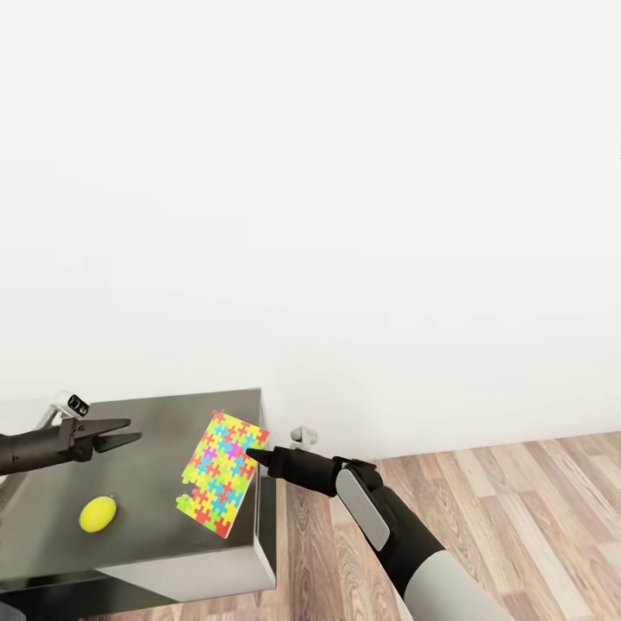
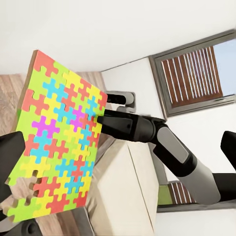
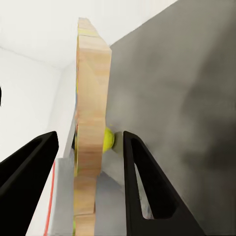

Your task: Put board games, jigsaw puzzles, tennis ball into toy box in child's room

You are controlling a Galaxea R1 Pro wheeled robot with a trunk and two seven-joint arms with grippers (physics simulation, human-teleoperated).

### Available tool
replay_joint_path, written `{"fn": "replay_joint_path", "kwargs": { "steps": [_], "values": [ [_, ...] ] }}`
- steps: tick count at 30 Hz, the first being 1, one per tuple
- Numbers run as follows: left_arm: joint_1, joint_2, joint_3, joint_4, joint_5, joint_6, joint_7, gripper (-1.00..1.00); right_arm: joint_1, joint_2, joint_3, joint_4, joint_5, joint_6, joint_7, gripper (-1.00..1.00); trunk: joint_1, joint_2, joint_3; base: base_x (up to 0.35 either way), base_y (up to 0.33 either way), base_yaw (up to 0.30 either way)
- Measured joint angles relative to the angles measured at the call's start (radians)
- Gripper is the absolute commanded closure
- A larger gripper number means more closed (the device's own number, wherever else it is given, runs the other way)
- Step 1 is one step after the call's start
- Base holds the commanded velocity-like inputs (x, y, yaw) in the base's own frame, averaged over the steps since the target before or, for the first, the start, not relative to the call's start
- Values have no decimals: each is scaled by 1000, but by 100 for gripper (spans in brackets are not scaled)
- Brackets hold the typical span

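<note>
Jigsaw puzzle (image 3: 91, 123) hides most of tennis ball (image 3: 109, 139).

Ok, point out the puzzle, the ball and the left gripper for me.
puzzle (image 1: 222, 473), head view, middle of its coloured face.
ball (image 1: 97, 514), head view, centre of the yellow-green ball on the dark table.
left gripper (image 1: 129, 431), head view, between the two fingertips.
</note>
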Motion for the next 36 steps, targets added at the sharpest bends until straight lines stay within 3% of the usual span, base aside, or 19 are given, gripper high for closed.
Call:
{"fn": "replay_joint_path", "kwargs": {
  "steps": [24, 36],
  "values": [
    [0, -12, -2, 0, 0, -1, 0, -100, 0, 0, 0, 0, 0, 0, 1, 100, -1, 0, 40, -32, -1, 0],
    [0, -24, -2, -2, -1, -2, 0, -100, 0, 0, 0, 0, 0, 0, 1, 100, 0, 0, 60, -179, -203, 0]
  ]
}}
